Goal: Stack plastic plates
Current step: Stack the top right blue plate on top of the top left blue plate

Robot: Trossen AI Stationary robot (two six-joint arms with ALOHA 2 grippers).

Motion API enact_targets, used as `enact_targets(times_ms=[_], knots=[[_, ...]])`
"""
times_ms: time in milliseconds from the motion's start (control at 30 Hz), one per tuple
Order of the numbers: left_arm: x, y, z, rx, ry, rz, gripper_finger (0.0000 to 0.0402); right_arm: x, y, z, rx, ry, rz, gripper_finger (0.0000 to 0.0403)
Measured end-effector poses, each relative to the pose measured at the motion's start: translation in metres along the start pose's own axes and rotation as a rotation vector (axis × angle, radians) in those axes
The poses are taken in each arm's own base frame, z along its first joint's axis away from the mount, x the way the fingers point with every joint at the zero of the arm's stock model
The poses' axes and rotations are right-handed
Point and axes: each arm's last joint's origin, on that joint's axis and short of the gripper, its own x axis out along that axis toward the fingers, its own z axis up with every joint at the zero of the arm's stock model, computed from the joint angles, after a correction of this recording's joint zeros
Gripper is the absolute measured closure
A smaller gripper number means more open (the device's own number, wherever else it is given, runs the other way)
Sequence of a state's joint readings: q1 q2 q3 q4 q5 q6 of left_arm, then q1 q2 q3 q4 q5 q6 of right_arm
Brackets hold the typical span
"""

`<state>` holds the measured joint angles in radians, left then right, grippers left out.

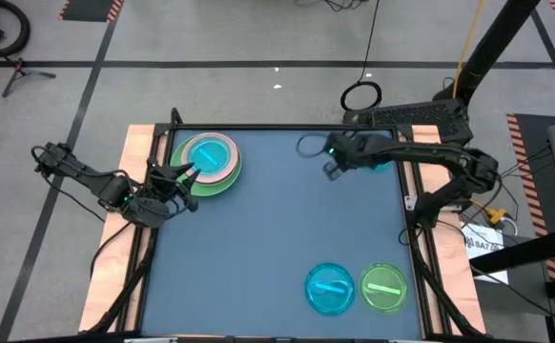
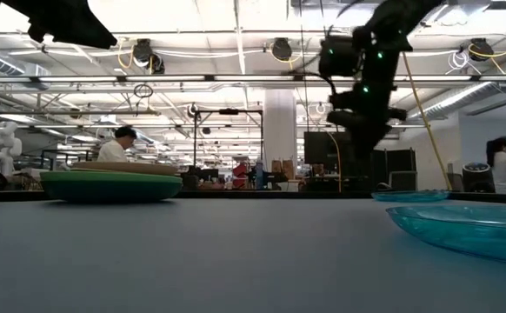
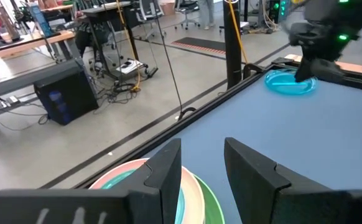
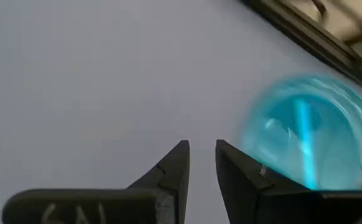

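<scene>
A stack of plates (image 1: 208, 162) sits at the table's far left: green plates at the bottom, a pink one above, a translucent blue one on top. In the low view the stack (image 2: 109, 184) rests flat. My left gripper (image 1: 188, 175) hovers open over the stack's near edge (image 3: 128, 180), fingers apart (image 3: 199, 177). My right gripper (image 1: 334, 168) hangs above the table at the far right, narrowly open (image 4: 201, 155), beside a translucent blue plate (image 4: 305, 134) that lies flat on the table. A blue plate (image 1: 330, 289) and a lime plate (image 1: 384, 289) lie near the near right corner.
The blue table top (image 1: 268, 238) is bare across its middle and near left. A black frame rail (image 1: 258, 127) runs along the far edge and wooden side boards (image 1: 125, 238) flank it. People stand in the room beyond (image 2: 114, 143).
</scene>
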<state>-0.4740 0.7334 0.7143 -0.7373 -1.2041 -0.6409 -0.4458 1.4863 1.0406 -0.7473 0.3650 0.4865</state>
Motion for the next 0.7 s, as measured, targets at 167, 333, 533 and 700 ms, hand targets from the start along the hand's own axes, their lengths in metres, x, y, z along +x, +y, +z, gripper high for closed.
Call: enact_targets(times_ms=[167,333,533,700], knots=[[0.0,0.0,0.0,0.007,0.0,0.0,0.0272,0.017,-0.031,0.003,0.114,0.088,-0.072,0.0302],[0.0,0.0,0.0,0.019,0.0,0.0,0.0272,0.032,-0.043,0.009,0.132,0.118,-0.086,0.0254],[0.0,0.0,0.0,0.027,0.0,0.0,0.0272,0.048,-0.046,0.01,0.152,0.161,-0.113,0.0226],[0.0,0.0,0.0,0.03,0.0,0.001,0.0272,0.068,-0.039,0.01,0.12,0.191,-0.118,0.023]])
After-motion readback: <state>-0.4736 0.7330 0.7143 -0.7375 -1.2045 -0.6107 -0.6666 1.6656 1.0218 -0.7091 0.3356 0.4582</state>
